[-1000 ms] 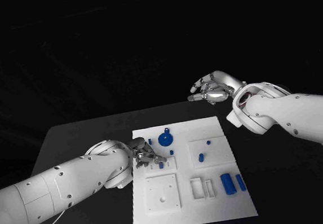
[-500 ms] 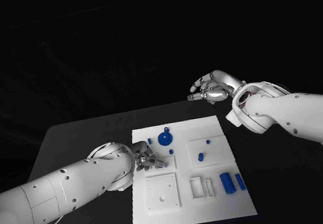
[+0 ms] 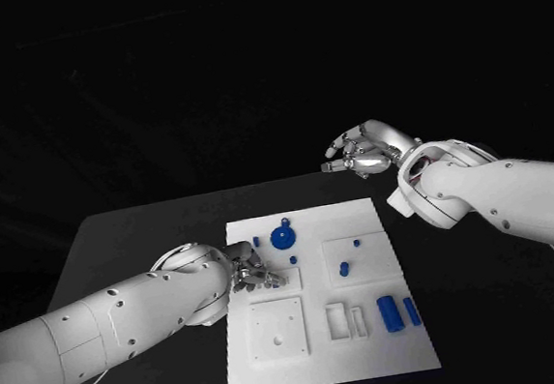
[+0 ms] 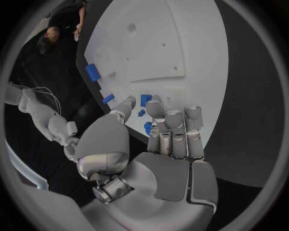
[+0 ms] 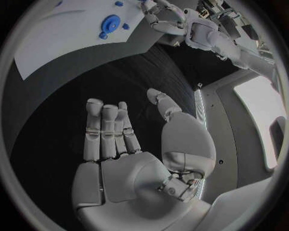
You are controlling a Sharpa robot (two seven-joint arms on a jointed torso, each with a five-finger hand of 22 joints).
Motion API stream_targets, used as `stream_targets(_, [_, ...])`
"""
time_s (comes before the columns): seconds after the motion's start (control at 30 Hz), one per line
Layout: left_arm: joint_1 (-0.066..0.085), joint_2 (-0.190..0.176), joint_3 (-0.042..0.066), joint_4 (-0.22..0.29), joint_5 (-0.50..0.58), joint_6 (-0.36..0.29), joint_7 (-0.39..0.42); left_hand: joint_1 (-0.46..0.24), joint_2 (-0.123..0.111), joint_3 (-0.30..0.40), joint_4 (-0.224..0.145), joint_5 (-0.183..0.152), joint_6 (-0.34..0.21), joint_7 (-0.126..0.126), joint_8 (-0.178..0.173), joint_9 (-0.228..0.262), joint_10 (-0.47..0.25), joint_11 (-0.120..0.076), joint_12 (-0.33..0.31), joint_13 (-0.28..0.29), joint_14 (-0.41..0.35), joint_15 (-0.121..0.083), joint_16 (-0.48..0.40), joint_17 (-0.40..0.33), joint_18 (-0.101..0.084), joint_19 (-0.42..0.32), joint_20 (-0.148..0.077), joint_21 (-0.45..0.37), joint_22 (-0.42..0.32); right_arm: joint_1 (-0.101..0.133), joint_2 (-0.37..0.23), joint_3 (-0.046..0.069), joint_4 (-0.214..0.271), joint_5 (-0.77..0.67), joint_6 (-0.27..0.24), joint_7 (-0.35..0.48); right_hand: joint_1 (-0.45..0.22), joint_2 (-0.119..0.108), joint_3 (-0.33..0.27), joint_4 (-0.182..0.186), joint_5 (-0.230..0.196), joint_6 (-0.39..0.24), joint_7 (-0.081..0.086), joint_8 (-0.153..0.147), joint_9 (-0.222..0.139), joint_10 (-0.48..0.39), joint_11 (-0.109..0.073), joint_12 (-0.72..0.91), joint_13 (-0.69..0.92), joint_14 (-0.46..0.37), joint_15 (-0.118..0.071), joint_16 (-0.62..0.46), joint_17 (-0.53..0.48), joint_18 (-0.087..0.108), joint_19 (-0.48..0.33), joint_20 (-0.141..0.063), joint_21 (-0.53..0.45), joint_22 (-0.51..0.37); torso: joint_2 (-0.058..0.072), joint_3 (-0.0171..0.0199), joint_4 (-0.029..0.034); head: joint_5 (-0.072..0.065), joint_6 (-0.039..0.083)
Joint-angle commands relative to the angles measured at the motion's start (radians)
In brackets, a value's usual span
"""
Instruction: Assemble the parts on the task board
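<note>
Left hand [image 4: 158, 144] fingers [image 4: 173, 126] on small blue part [image 4: 145, 100] (right hand [image 5: 135, 159] spread, empty)

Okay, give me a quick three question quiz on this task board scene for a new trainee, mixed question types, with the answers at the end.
1. True or false: the right hand rests on the task board.
2. Which hand has its fingers down at the small blue parts on the board? A) left hand B) right hand C) neither
3. Fill in: the round blue disc lies toward the board's ___ edge, far or near, seen from the robot.

Key
1. False: it is raised beyond the board's far right corner, holding nothing.
2. A
3. far
</note>
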Motion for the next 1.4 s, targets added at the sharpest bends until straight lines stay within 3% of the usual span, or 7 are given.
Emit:
stream_targets(0.03, [-0.003, 0.006, 0.000, -0.004, -0.007, 0.019, 0.003, 0.006, 0.015, -0.004, 0.000, -0.004, 0.008, 0.001, 0.004, -0.003, 0.008, 0.002, -0.003, -0.001, 0.004, -0.004, -0.003, 0.002, 0.003, 0.004, -0.132, -0.005, 0.001, -0.001, 0.001, 0.000, 0.001, -0.003, 0.013, 0.005, -0.005, 0.000, 0.002, 0.005, 0.006, -0.010, 0.015, -0.001, -0.002, -0.003, 0.000, 0.007, -0.001, -0.007, 0.001, 0.005, -0.001, 0.048, 0.008, -0.002, -0.004, 0.004, 0.000, 0.0001, -0.0003, 0.000, 0.000])
stream_targets(0.67, [-0.006, 0.024, -0.003, -0.022, -0.002, 0.043, 0.008, 0.062, 0.084, -0.036, -0.071, -0.005, 0.028, -0.004, 0.019, -0.023, 0.018, -0.003, -0.001, -0.001, 0.013, -0.009, 0.000, 0.006, 0.002, 0.009, -0.133, -0.003, 0.006, -0.001, 0.000, 0.000, 0.002, -0.003, 0.014, 0.004, -0.005, 0.001, 0.003, 0.007, 0.006, -0.010, 0.015, -0.001, -0.002, -0.004, 0.001, 0.008, -0.002, -0.007, 0.001, 0.005, -0.002, 0.048, 0.008, -0.002, -0.004, 0.005, 0.000, 0.0005, 0.0001, -0.001, -0.003])
stream_targets(0.93, [-0.006, 0.022, -0.003, -0.021, 0.025, 0.052, 0.014, 0.133, 0.110, -0.020, -0.157, 0.006, 0.022, 0.000, 0.015, -0.039, 0.020, 0.001, -0.003, -0.002, 0.013, -0.005, -0.002, 0.006, -0.002, 0.011, -0.131, -0.004, 0.008, -0.001, -0.001, 0.000, 0.003, -0.003, 0.016, 0.004, -0.004, 0.002, 0.003, 0.007, 0.007, -0.010, 0.015, -0.001, -0.002, -0.004, 0.001, 0.008, -0.003, -0.007, 0.001, 0.005, -0.002, 0.048, 0.009, -0.002, -0.004, 0.005, 0.000, 0.0009, 0.0004, -0.002, -0.006])
stream_targets(1.0, [-0.006, 0.021, -0.003, -0.020, 0.035, 0.050, 0.014, 0.154, 0.104, 0.016, -0.158, -0.054, 0.025, 0.000, 0.015, -0.044, 0.022, 0.002, -0.004, -0.003, 0.014, -0.004, -0.003, 0.006, -0.003, 0.015, -0.131, -0.006, 0.006, -0.001, -0.001, 0.000, 0.003, -0.003, 0.015, 0.004, -0.004, 0.002, 0.003, 0.007, 0.007, -0.010, 0.015, -0.001, -0.002, -0.004, 0.001, 0.008, -0.003, -0.007, 0.001, 0.005, -0.002, 0.048, 0.009, -0.002, -0.004, 0.005, 0.000, 0.0011, 0.0004, -0.002, -0.005])
stream_targets(1.03, [-0.006, 0.021, -0.003, -0.020, 0.036, 0.048, 0.015, 0.163, 0.100, 0.033, -0.156, -0.059, 0.025, 0.001, 0.014, -0.046, 0.023, 0.002, -0.005, -0.003, 0.015, -0.004, -0.003, 0.005, -0.004, 0.016, -0.130, -0.007, 0.005, -0.001, -0.001, 0.000, 0.003, -0.003, 0.015, 0.003, -0.004, 0.002, 0.003, 0.008, 0.007, -0.009, 0.015, -0.001, -0.002, -0.004, 0.001, 0.008, -0.003, -0.007, 0.001, 0.005, -0.002, 0.048, 0.009, -0.002, -0.004, 0.005, 0.000, 0.0009, 0.0004, -0.002, -0.005])
stream_targets(1.33, [-0.007, 0.014, -0.002, -0.017, 0.063, 0.025, 0.023, 0.174, 0.124, 0.110, -0.142, -0.059, 0.020, 0.005, 0.008, -0.063, 0.026, 0.006, -0.005, -0.005, 0.018, 0.000, -0.005, 0.005, -0.010, 0.022, -0.128, -0.007, 0.006, -0.001, 0.001, 0.000, -0.001, -0.003, 0.015, 0.004, -0.005, 0.003, 0.004, 0.010, 0.009, -0.009, 0.015, 0.000, -0.002, -0.004, 0.001, 0.009, -0.004, -0.007, 0.002, 0.006, -0.002, 0.048, 0.009, -0.002, -0.004, 0.006, 0.000, 0.0005, 0.0003, -0.003, -0.006])
stream_targets(1.4, [-0.007, 0.015, -0.002, -0.017, 0.067, 0.021, 0.025, 0.176, 0.116, 0.149, -0.127, -0.064, 0.020, 0.006, 0.009, -0.067, 0.026, 0.008, -0.005, -0.005, 0.019, 0.001, -0.006, 0.005, -0.011, 0.024, -0.127, -0.007, 0.007, -0.001, 0.001, 0.000, -0.001, -0.003, 0.016, 0.004, -0.005, 0.003, 0.004, 0.010, 0.010, -0.010, 0.015, 0.000, -0.002, -0.004, 0.001, 0.009, -0.004, -0.007, 0.002, 0.006, -0.002, 0.048, 0.009, -0.002, -0.004, 0.006, 0.000, 0.0008, 0.0007, -0.002, -0.006])
